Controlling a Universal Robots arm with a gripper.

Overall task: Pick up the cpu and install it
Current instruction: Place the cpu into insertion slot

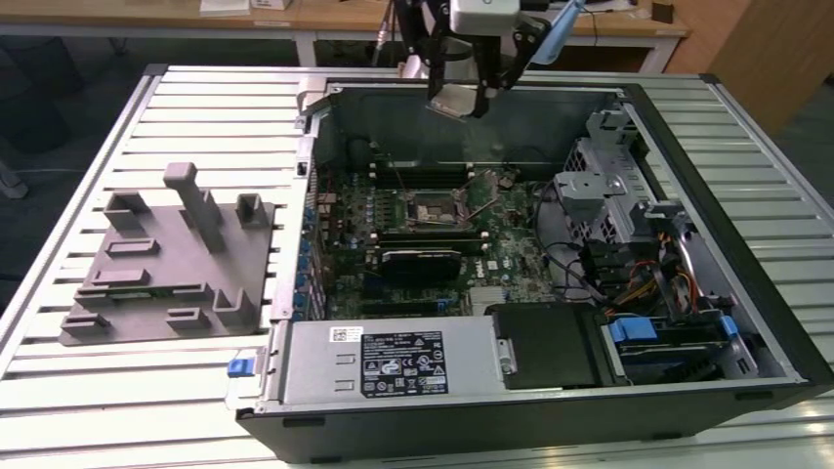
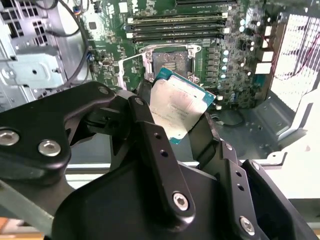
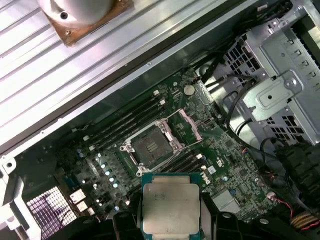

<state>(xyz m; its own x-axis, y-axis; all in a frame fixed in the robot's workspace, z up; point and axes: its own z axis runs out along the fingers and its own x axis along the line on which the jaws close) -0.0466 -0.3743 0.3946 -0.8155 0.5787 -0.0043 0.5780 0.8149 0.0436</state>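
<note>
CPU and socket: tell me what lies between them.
Nothing: the cpu, clamped in the gripper, hangs in open air, the stretch to the socket bare in both wrist views.

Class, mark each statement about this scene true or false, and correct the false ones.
1. The gripper holds the cpu. True.
2. The cpu sits in the socket. False: the socket is empty; the cpu is in the gripper, clear of it.
3. The fixture lies inside the case. False: it lies on the table, to the exterior view's left of the case.
4. The case is open. True.
</note>
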